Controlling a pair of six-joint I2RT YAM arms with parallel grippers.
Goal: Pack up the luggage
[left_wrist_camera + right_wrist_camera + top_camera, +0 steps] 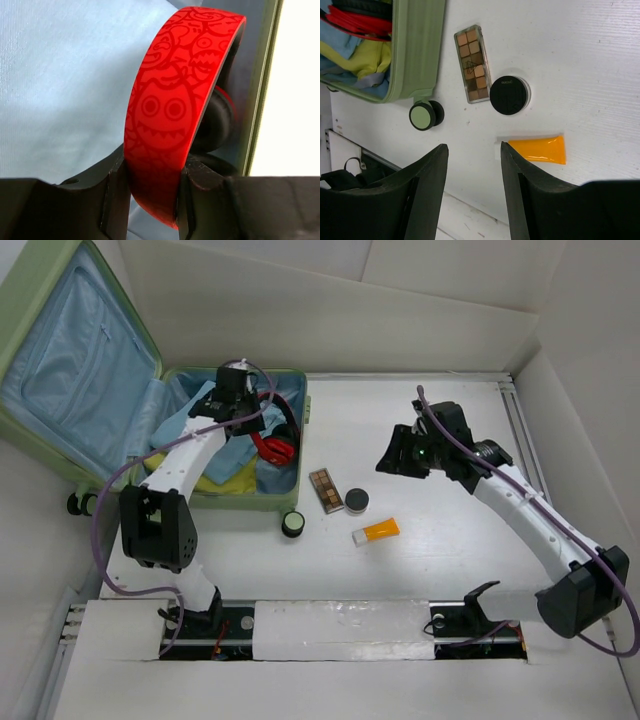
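Observation:
The pale green luggage [40,300] lies open at the left with blue lining, holding blue and yellow clothes [225,475]. My left gripper [262,420] is inside it, shut on the band of red headphones [170,115] with a cartoon print; they also show in the top view [275,448]. My right gripper [395,460] is open and empty above the table, right of the loose items. On the table lie an eyeshadow palette [326,490], a round black compact [356,501] and an orange tube [378,531]. The right wrist view shows the tube [537,150] beside my fingertips.
A luggage wheel [292,524] sticks out at the case's near right corner, next to the palette. White walls enclose the table at the back and right. A metal rail [520,430] runs along the right edge.

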